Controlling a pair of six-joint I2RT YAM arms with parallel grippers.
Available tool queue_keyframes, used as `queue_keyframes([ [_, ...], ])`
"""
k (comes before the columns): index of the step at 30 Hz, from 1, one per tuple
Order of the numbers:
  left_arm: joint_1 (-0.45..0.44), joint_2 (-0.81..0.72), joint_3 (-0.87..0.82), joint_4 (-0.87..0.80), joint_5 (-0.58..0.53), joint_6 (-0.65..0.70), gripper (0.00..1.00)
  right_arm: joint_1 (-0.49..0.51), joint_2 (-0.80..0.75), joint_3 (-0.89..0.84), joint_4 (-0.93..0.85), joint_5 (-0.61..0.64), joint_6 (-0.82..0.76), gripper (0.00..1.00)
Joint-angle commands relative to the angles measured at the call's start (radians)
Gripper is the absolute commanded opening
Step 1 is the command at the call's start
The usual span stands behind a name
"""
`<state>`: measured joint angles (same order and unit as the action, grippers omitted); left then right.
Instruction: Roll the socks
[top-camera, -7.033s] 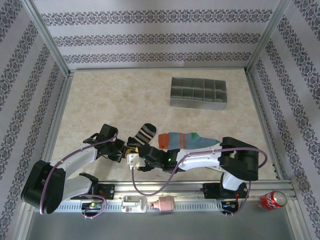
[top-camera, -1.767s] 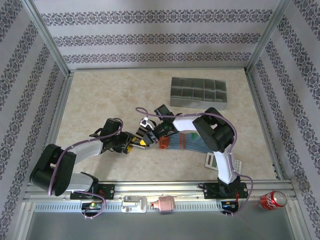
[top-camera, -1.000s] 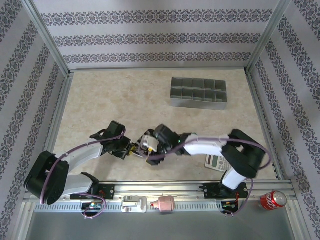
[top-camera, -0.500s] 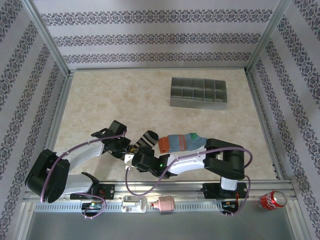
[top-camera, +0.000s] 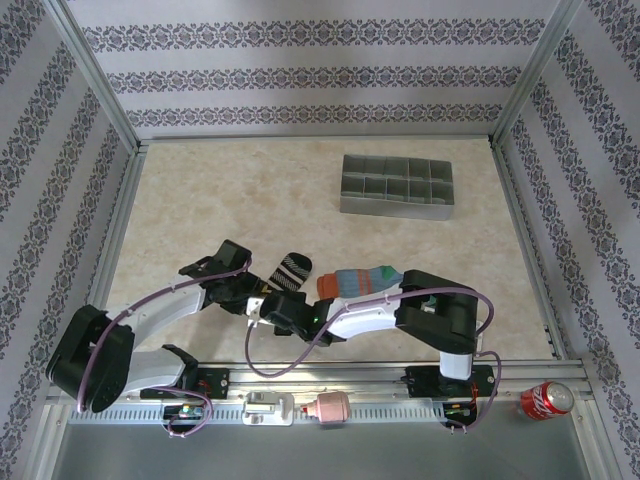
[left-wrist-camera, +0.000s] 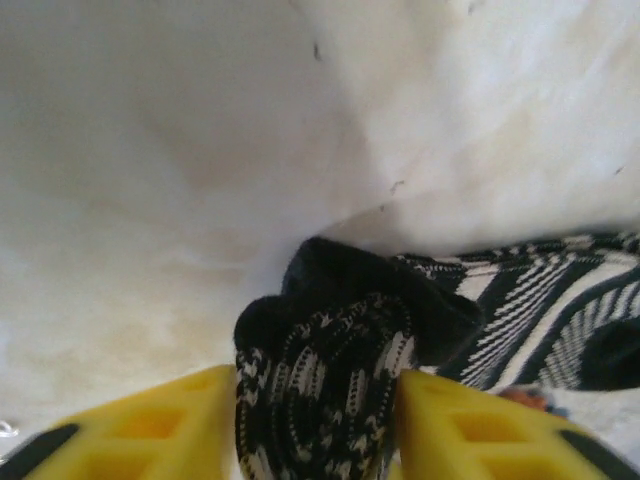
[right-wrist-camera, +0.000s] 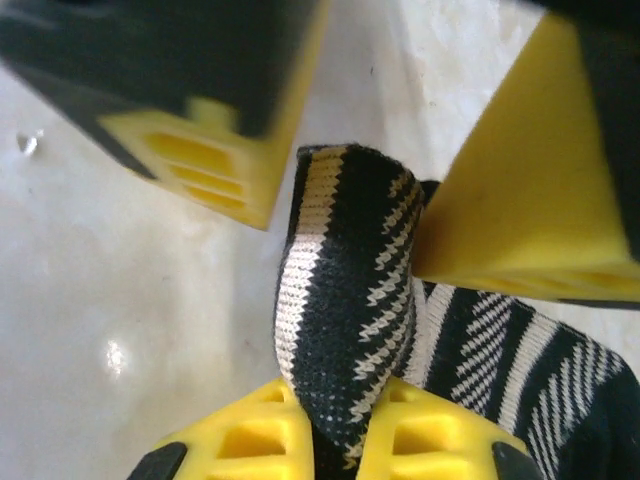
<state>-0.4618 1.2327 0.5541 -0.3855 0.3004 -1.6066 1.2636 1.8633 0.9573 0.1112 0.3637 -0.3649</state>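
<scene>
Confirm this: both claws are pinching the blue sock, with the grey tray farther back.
Wrong sock. Only the right claw is pinching the black striped sock, and the left claw is opening around it, as both wrist views show. The grey tray is farther back.

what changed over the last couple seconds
The right end effector pulled back toward the near edge and now pinches the near end of the black sock beside the left end effector, which is opening there. The teal sock, tray and can stayed put.
</scene>
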Motion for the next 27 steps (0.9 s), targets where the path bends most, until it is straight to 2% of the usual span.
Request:
queue_keyframes([
  [1,0.01,-0.058,0.014,-0.079,0.017,0.01,0.67,-0.075,0.027,-0.061,-0.142,-0.163,0.111,0.0],
  [5,0.051,-0.099,0.045,-0.108,0.005,0.044,0.81,-0.137,0.015,-0.106,-0.136,-0.314,0.152,0.0],
  [9,0.1,-0.12,0.049,-0.103,0.021,0.067,0.81,-0.213,-0.001,-0.149,-0.101,-0.454,0.217,0.0],
  [13,0.112,-0.138,0.063,-0.097,0.015,0.115,0.76,-0.286,0.002,-0.176,-0.07,-0.59,0.267,0.0],
  [21,0.093,-0.087,0.045,0.081,0.113,0.198,0.58,-0.441,0.061,-0.214,0.017,-0.886,0.389,0.0],
  [27,0.036,-0.034,0.021,0.225,0.132,0.198,0.52,-0.496,0.11,-0.198,-0.008,-0.973,0.416,0.0],
])
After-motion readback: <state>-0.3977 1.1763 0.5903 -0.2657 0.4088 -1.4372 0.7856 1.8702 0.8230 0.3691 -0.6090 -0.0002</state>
